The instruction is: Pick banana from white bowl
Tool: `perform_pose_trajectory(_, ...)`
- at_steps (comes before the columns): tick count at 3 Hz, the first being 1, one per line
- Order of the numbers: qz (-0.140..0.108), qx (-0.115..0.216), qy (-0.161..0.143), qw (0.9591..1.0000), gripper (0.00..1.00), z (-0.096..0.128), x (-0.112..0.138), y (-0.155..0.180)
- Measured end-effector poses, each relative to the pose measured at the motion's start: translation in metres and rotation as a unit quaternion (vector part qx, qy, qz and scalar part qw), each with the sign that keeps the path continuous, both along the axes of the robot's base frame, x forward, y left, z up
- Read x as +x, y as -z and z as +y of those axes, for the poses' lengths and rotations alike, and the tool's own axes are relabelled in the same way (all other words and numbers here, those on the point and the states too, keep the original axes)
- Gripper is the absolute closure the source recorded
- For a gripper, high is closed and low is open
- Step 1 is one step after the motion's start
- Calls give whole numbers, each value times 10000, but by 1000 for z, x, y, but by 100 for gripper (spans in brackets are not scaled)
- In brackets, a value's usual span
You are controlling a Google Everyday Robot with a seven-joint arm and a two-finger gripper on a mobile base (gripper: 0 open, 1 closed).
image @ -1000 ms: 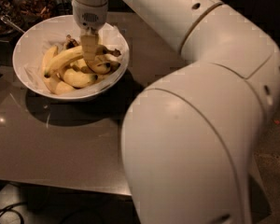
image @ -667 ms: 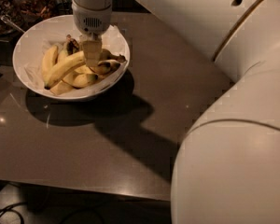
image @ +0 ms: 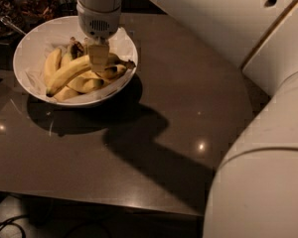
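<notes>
Bowl: white bowl (image: 30, 41), far-left part of the bench (image: 188, 98).
Contents: 1 long banana (image: 69, 72) on top, lying diagonally, dark tip low-left; shorter bananas (image: 87, 85) under and beside it.
Tool: tool (image: 98, 58) lowered into the bowl, at the banana's upper end; clenched or released, cannot tell.
Bench: dark brown, glossy, small light spots; shadow (image: 139, 143) across the middle.
Arm: white arm (image: 268, 143), bulky, fills the right side.
Room: dim; cables (image: 10, 226) on the floor, lower left.
</notes>
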State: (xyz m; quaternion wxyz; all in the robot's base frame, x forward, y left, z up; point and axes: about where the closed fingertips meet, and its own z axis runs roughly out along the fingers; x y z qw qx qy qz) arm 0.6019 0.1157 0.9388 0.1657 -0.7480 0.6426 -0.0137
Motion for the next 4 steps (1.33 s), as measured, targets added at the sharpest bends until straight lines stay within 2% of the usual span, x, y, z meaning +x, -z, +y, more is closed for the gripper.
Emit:
perform_pose_trajectory(2,-199,570,408,9973,100,-25,-64,-7)
perform_pose_trajectory(4,-258,782,891,9926,100,-45,-128,2)
